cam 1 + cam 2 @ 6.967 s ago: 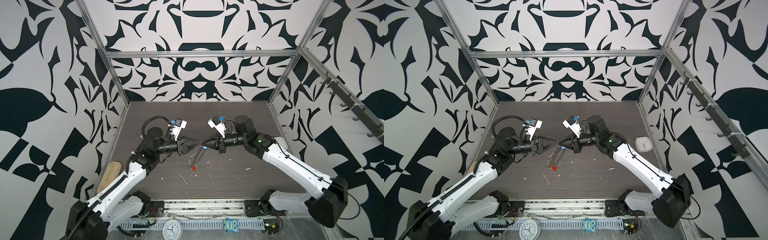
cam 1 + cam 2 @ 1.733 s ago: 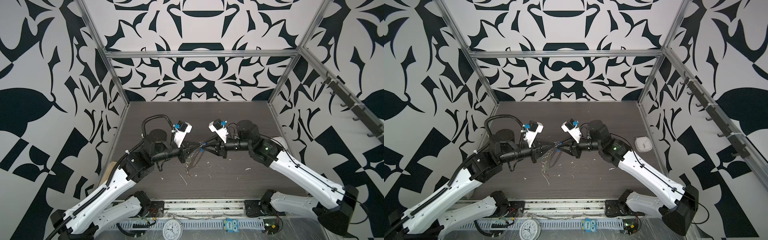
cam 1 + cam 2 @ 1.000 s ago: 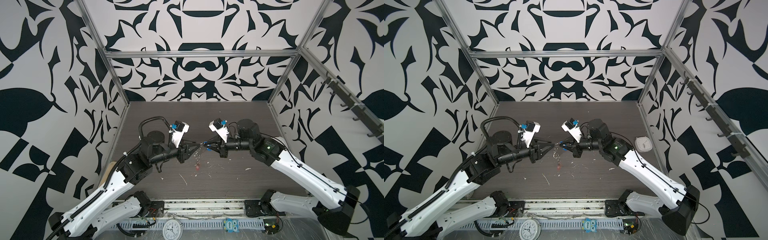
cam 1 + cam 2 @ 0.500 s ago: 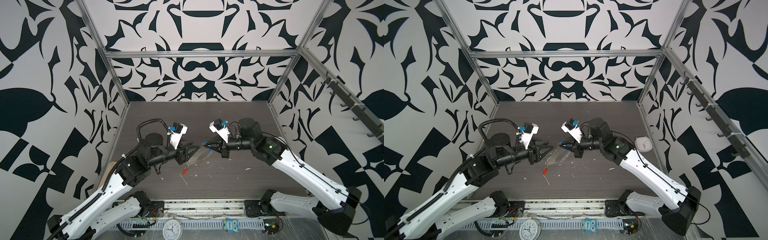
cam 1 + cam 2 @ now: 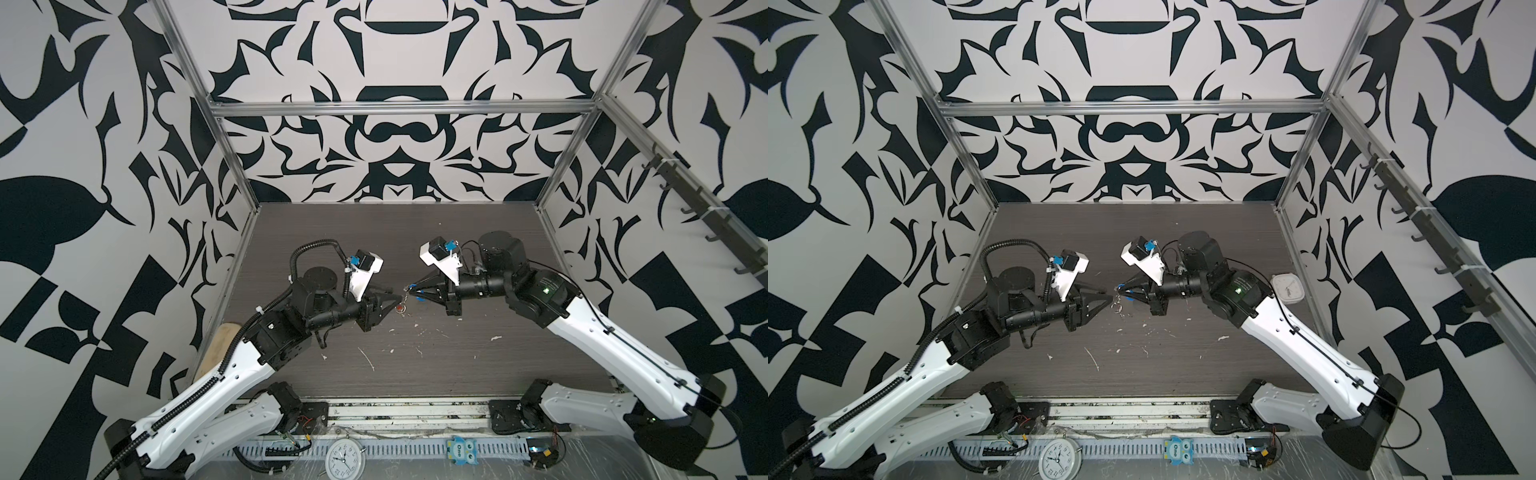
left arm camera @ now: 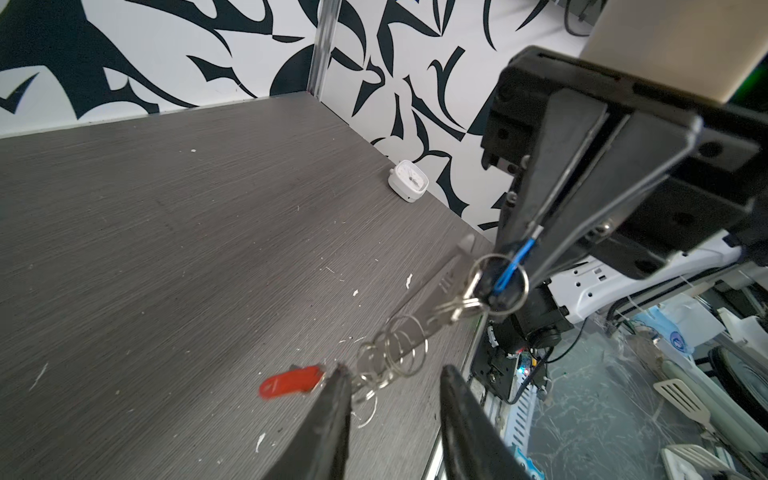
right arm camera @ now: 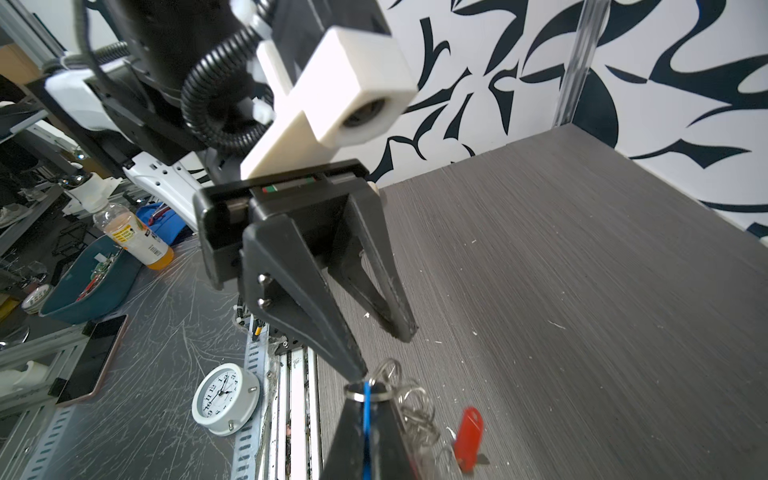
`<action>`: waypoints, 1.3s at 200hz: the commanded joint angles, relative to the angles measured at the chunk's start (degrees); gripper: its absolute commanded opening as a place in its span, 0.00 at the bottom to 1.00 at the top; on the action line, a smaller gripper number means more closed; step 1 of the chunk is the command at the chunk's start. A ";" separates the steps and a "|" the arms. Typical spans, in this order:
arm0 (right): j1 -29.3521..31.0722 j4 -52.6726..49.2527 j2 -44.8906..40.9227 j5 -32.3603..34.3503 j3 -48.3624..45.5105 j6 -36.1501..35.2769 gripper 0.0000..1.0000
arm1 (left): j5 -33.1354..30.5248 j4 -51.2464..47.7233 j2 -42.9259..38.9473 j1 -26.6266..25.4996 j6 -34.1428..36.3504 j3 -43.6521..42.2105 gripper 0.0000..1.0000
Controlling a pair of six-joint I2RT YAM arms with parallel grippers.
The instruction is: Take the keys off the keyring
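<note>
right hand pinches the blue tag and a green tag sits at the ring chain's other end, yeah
It's a red tag at the ring chain's other end, not green; the left wrist view shows it. The right hand does pinch the blue tag.

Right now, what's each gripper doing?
Left gripper: open, fingers apart beside the silvery metal ring chain.
Right gripper: closed on the blue plastic key tag.

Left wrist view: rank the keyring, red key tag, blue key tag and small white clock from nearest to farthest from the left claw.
1. keyring: end rings between the fingers of the left claw.
2. red key tag: just outside one finger.
3. blue key tag: pinched in the right claw.
4. small white clock: against the wall.
</note>
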 commanded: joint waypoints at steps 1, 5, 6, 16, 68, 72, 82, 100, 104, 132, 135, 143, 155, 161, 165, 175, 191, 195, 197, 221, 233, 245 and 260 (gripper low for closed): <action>-0.97 1.07 -0.22 -3.93 2.94 -1.73 0.00 | 3.16 2.79 -0.51 -0.22 0.72 0.12 0.39; -1.15 1.07 -0.22 -4.13 2.95 -1.72 0.00 | 3.28 2.86 -0.50 -0.22 0.75 0.21 0.39; -1.16 1.07 -0.22 -4.19 2.95 -1.72 0.00 | 3.34 2.87 -0.45 -0.22 0.80 0.16 0.39; -1.55 1.08 -0.06 -5.09 3.04 -1.63 0.00 | 3.39 3.06 -0.26 -0.22 1.15 0.37 0.39; -1.96 1.95 0.64 -5.98 3.04 -1.02 0.00 | 7.23 5.31 3.09 -0.22 0.16 0.78 0.37; -1.97 2.01 0.66 -5.63 3.04 -0.93 0.00 | 8.15 5.47 3.46 -0.22 0.00 0.95 0.35; -2.06 2.12 0.64 -5.43 2.96 -0.88 0.00 | 10.15 5.89 4.12 -0.22 -0.67 1.30 0.30; -2.14 2.28 0.73 -6.30 2.95 -0.88 0.00 | 9.77 5.87 4.06 -0.22 -1.01 1.62 0.25; -2.14 2.30 0.83 -6.40 2.97 -0.93 0.00 | 9.35 5.95 3.86 -0.21 -0.88 1.49 0.24; -2.17 2.64 1.10 -7.06 2.64 -0.85 0.00 | 7.96 6.92 1.86 -0.22 -0.49 0.74 0.19; -2.20 2.72 1.08 -7.06 2.60 -0.78 0.00 | 7.80 6.85 1.73 -0.22 -0.40 0.74 0.19; -2.23 2.83 1.08 -7.31 2.43 -0.56 0.00 | 7.38 6.67 1.41 -0.22 -0.11 0.83 0.19; -2.23 2.92 1.19 -7.49 2.27 -0.40 0.00 | 7.02 6.24 1.26 -0.22 0.46 1.00 0.19; -2.23 3.01 1.19 -7.49 2.25 -0.27 0.00 | 6.99 6.07 1.26 -0.22 0.69 1.12 0.19; -2.23 3.04 1.19 -7.50 2.22 -0.27 0.00 | 6.92 6.01 1.30 -0.22 0.77 1.20 0.19; -2.23 3.02 1.08 -7.41 2.16 -0.25 0.00 | 7.23 5.87 1.56 -0.21 0.78 1.31 0.15; -2.23 3.01 1.02 -7.30 2.11 -0.16 0.00 | 7.49 5.45 1.87 -0.22 0.93 1.79 0.11; -2.23 3.01 0.97 -7.25 2.12 -0.18 0.00 | 7.46 5.35 1.87 -0.22 0.87 1.79 0.10; -2.28 3.03 0.94 -7.28 2.10 -0.15 0.00 | 7.51 5.28 1.87 -0.22 0.92 1.79 0.10; -2.32 3.01 0.75 -6.99 1.92 -0.14 0.00 | 7.50 5.43 1.44 -0.22 0.88 1.70 0.04; -2.32 3.34 0.67 -7.08 1.73 0.01 0.00 | 7.46 5.43 1.26 -0.22 0.88 1.71 0.01; -2.30 3.41 0.70 -7.02 1.63 0.21 0.00 | 7.30 5.43 1.09 -0.22 0.82 1.70 0.00; -2.38 3.44 0.58 -6.64 1.46 0.31 0.00 | 6.95 5.04 1.00 -0.22 0.81 1.90 0.00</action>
